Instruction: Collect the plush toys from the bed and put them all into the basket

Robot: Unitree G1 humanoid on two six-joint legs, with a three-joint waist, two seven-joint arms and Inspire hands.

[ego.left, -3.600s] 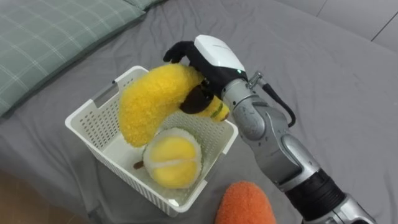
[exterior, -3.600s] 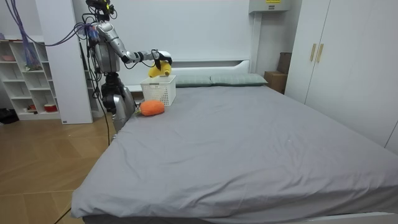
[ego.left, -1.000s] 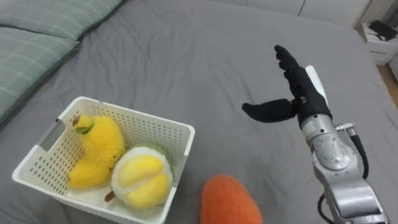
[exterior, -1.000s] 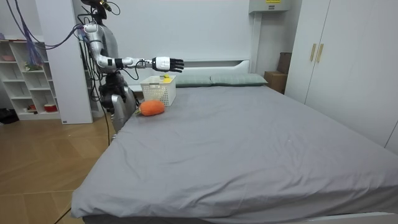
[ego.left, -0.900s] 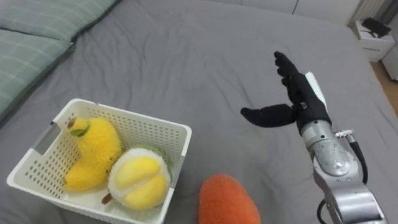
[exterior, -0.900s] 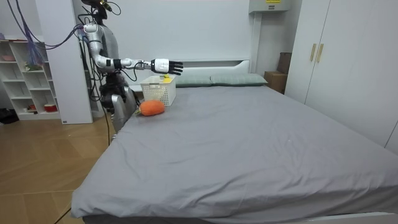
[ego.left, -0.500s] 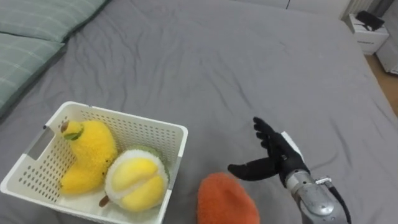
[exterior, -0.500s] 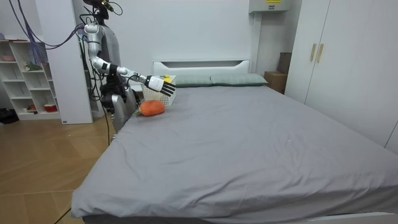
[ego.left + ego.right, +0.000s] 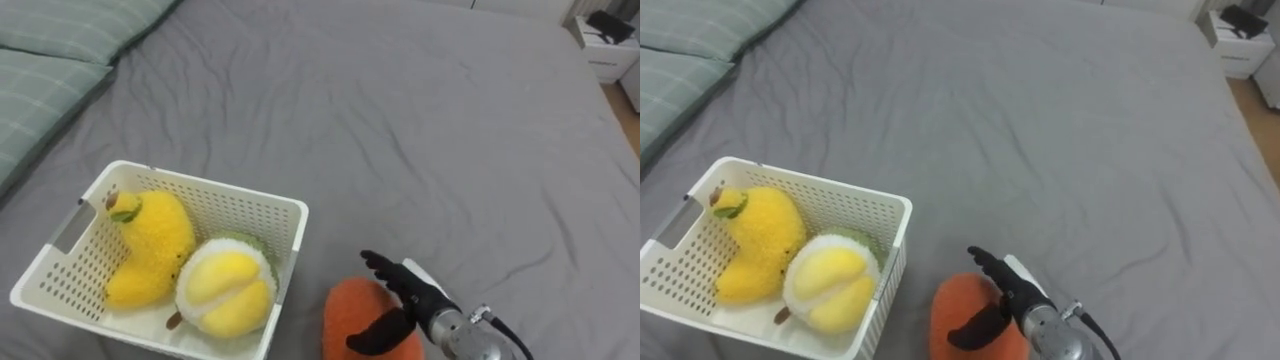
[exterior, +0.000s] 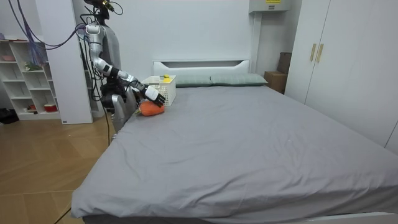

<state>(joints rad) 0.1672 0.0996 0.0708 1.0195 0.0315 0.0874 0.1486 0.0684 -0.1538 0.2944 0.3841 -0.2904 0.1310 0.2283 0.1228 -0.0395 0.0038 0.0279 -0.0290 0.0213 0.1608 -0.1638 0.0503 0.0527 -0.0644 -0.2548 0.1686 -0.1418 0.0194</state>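
An orange plush toy lies on the grey bed at the bottom of the eye views, just right of a white basket. My right hand is low over the toy's right side, open, with its fingers spread and the thumb resting against the plush. The basket holds a yellow banana-shaped plush and a round yellow-and-green plush. In the room view the robot stands at the bed's head corner on the room view's left, its right hand stretched down to the orange toy beside the basket.
Green checked pillows lie at the upper left. The grey sheet stretches wide and flat to the right. A white nightstand and wooden floor show past the bed's far right edge.
My right hand has let the banana plush into the basket, swung out to the right, then dropped down onto the orange toy's right side. The view has shifted slightly.
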